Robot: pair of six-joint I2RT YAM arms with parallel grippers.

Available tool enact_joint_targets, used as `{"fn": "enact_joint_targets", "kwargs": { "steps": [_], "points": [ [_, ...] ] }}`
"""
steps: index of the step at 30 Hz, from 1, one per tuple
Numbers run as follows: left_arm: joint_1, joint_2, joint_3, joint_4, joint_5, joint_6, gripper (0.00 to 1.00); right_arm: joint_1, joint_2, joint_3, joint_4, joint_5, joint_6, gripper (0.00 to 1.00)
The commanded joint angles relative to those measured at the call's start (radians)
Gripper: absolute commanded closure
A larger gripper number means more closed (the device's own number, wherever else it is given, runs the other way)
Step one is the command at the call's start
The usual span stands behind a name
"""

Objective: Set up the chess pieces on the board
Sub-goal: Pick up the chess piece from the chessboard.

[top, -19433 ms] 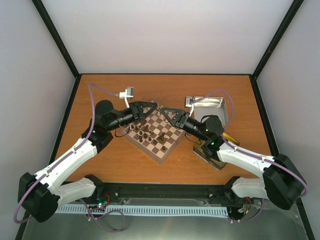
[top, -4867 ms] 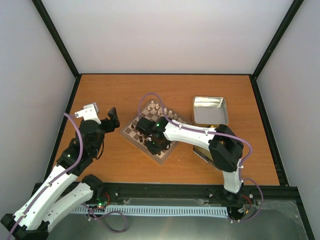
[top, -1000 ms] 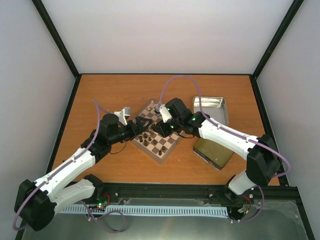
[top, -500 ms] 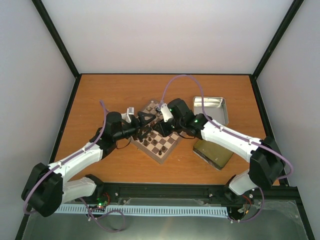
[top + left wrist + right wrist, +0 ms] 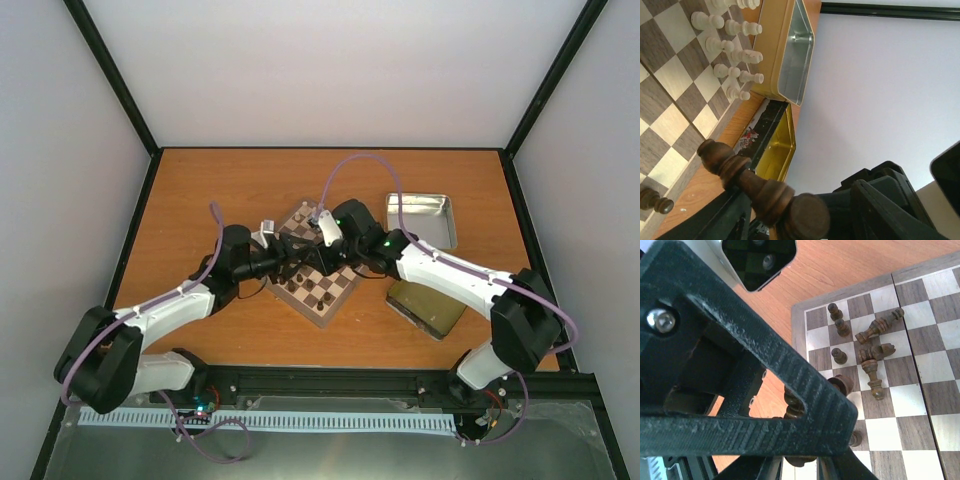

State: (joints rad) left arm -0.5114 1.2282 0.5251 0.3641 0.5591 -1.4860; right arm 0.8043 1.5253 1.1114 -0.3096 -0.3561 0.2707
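**Two grippers meeting over the board**

The right gripper [image 5: 312, 256] pinches a dark chess piece [image 5: 752, 185] above the board [image 5: 330, 296]. Its long axis is slanted, with the head toward the tins [image 5: 420, 222] and the base toward the left wrist. The left gripper [image 5: 288, 262] sits alongside, about half open and closing. The tins border the board's right; bare table [image 5: 200, 200] lies to the left.

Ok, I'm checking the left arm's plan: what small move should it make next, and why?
Probably close the left fingers on the dark piece: it sits tilted between them, base toward the camera, while other dark pieces lie toppled on the board.
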Motion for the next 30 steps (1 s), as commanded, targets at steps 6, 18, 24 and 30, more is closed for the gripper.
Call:
{"fn": "enact_joint_targets", "kwargs": {
  "steps": [6,18,24,30],
  "points": [
    [0.008,0.067,0.015,0.067,0.015,0.026,0.63,-0.007,0.042,-0.012,0.004,-0.004,0.0,0.86],
    [0.008,0.094,0.083,-0.036,-0.089,0.153,0.62,-0.007,0.019,-0.036,-0.046,-0.018,-0.019,0.86],
    [0.008,0.116,0.086,-0.036,-0.086,0.167,0.72,-0.007,0.024,-0.045,-0.041,0.002,-0.015,0.86],
    [0.008,0.129,0.093,-0.061,-0.114,0.204,0.73,-0.007,0.038,-0.04,-0.043,0.02,-0.011,0.86]
  ]
}}
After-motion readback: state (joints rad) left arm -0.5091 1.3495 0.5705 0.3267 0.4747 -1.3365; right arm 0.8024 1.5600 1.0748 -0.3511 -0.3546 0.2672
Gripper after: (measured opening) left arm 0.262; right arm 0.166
